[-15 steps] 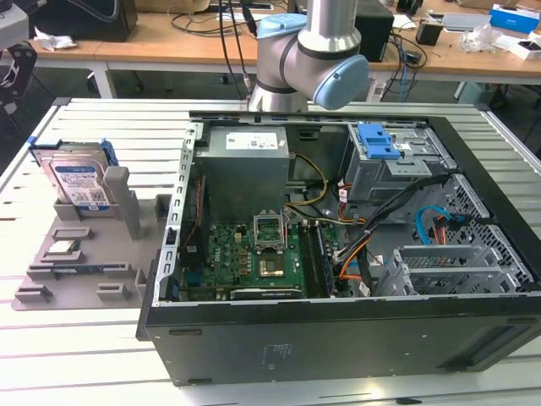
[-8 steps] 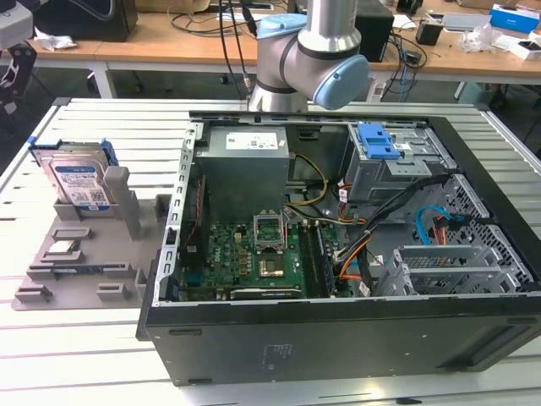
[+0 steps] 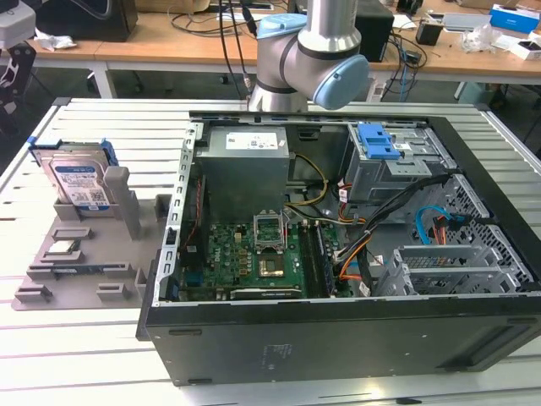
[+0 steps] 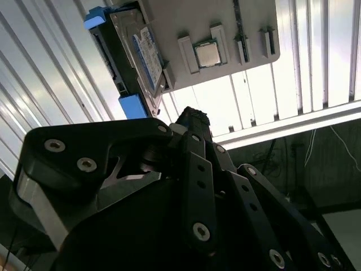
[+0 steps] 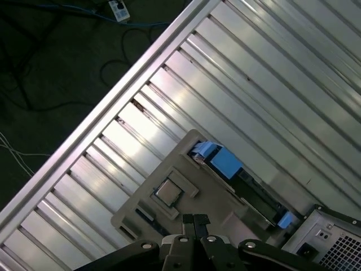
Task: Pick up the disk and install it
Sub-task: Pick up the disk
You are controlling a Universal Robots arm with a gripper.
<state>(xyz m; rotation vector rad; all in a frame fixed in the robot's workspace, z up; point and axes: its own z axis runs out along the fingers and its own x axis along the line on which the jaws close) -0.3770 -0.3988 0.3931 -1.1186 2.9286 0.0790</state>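
The arm (image 3: pixel 308 59), grey with light blue joint caps, rises at the far edge of the desk (image 3: pixel 110 127) in the exterior view, and in both wrist views its black gripper (image 5: pixel 195 219) points down over the desk, fingers (image 4: pixel 194 169) pressed together and holding nothing.

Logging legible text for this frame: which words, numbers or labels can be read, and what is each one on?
Nothing is clear enough to quote.
Disk label: white and blue with barcodes, print too small to read.
Power supply sticker: print too small.
Computer case outer wall marking: faint, unreadable.
Processor chip lid: no legible print.
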